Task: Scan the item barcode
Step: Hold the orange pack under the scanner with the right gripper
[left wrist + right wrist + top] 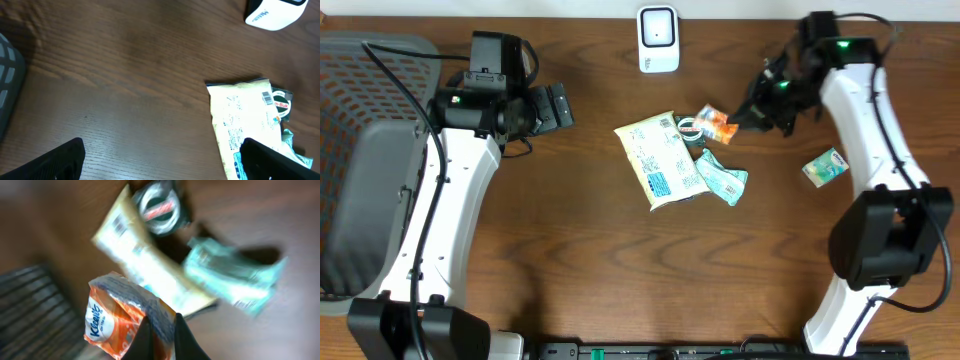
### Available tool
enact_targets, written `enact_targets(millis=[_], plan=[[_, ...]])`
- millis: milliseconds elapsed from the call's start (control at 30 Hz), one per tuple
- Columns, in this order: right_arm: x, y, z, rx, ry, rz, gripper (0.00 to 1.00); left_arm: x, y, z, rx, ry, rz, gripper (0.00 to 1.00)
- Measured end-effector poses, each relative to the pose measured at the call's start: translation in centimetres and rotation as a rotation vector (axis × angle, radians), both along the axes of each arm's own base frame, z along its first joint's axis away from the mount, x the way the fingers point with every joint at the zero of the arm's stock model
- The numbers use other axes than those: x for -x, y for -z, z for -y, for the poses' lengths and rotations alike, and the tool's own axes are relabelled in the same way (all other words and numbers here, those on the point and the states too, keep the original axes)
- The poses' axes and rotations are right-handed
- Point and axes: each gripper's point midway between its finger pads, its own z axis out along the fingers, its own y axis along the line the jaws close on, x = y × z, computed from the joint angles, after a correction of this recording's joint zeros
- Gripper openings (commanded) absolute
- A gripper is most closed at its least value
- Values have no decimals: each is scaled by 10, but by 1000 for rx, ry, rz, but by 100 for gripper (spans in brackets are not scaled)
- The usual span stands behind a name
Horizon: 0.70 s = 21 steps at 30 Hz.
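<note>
Pinched between the pressed-together fingers of the right gripper (162, 336), the orange Kleenex pack (116, 322) sits right of centre in the overhead view, its long axis running roughly left to right. Left gripper (558, 105), spread wide and empty, waits at mid-left. Yellow pouch (660, 160) lies below-left of the pack. White scanner (658, 38) stands up-left of it at top centre, so presentation probably runs that way; barcode face not discernible.

Orange Kleenex pack (112, 322) and white scanner (658, 38).
Pack tilted, pinched at one edge by the right gripper (740, 118), right of centre; scanner stands at top centre.
</note>
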Motion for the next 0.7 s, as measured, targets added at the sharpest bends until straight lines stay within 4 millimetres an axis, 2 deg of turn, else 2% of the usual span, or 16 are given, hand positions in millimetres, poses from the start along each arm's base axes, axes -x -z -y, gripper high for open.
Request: enact_targets(millis=[133, 267, 400, 567, 633, 700], plan=[[-22, 4, -18, 171, -89, 168, 1, 0, 0, 0, 0, 0, 0, 98], [-53, -6, -41, 296, -121, 370, 1, 0, 0, 0, 0, 0, 0, 98], [-89, -31, -51, 407, -69, 584, 1, 0, 0, 0, 0, 0, 0, 98], [-137, -76, -59, 505, 58, 872, 1, 0, 0, 0, 0, 0, 0, 98], [-151, -84, -65, 528, 86, 955, 1, 0, 0, 0, 0, 0, 0, 98], [-165, -83, -72, 549, 93, 1019, 1, 0, 0, 0, 0, 0, 0, 98]])
